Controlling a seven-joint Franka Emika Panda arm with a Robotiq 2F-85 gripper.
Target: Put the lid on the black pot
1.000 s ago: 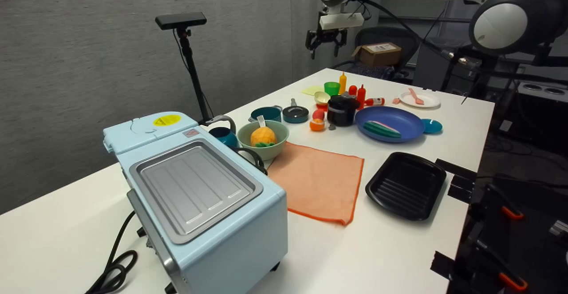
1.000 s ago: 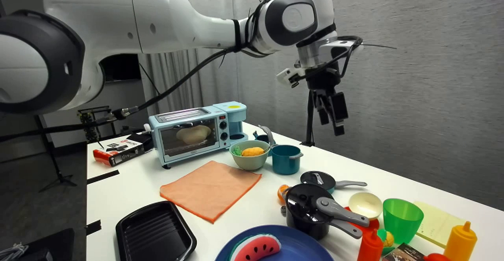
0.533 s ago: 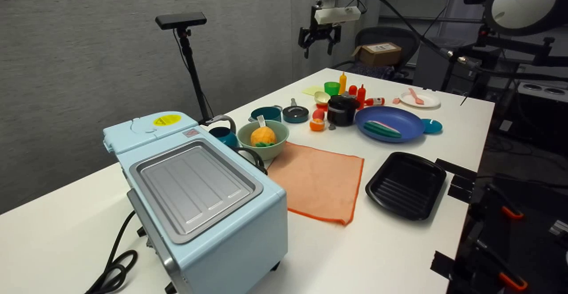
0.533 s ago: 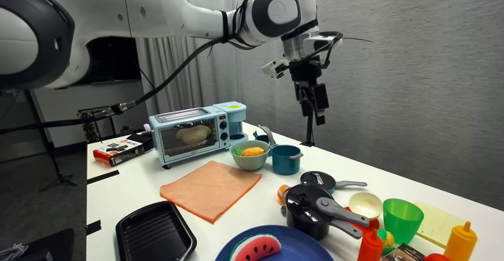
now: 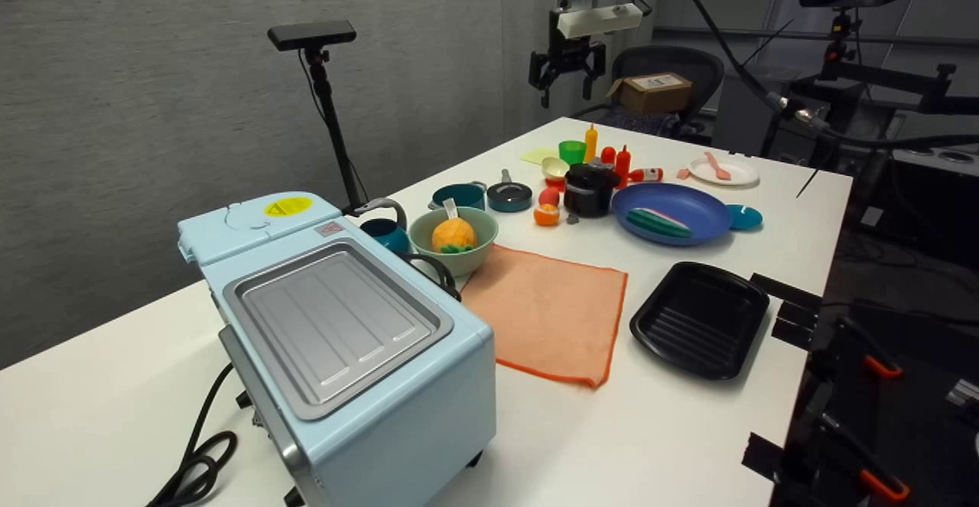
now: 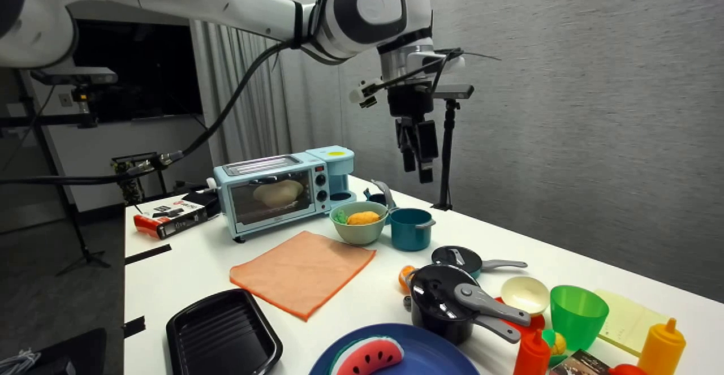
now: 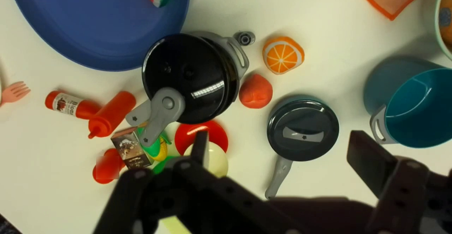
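A small round dark lid (image 7: 304,120) with a grey-marked grip at its centre rests on a teal pan with a grey handle. It also shows in both exterior views (image 5: 509,195) (image 6: 457,258). The black pot (image 6: 432,319) stands beside the blue plate; it also shows in an exterior view (image 5: 587,199). A glossy black cover (image 7: 187,73) with a grey handle sits on the pot, its handle at an angle to the pot's own. My gripper (image 7: 284,153) is wide open and empty, high above the table in both exterior views (image 5: 566,95) (image 6: 417,168); the lid appears between its fingers in the wrist view.
The blue plate (image 7: 95,18) with a toy watermelon touches near the pot. A toy orange (image 7: 283,55), red fruit (image 7: 256,91), teal pot (image 7: 416,110), bowls and red bottles stand around. The black tray (image 6: 220,335), orange cloth (image 6: 302,273) and toaster oven (image 6: 277,194) lie further off.
My open gripper has moved left in an exterior view, staying high over the table; the arm has shifted with it. The lid, pot and other objects have not moved.
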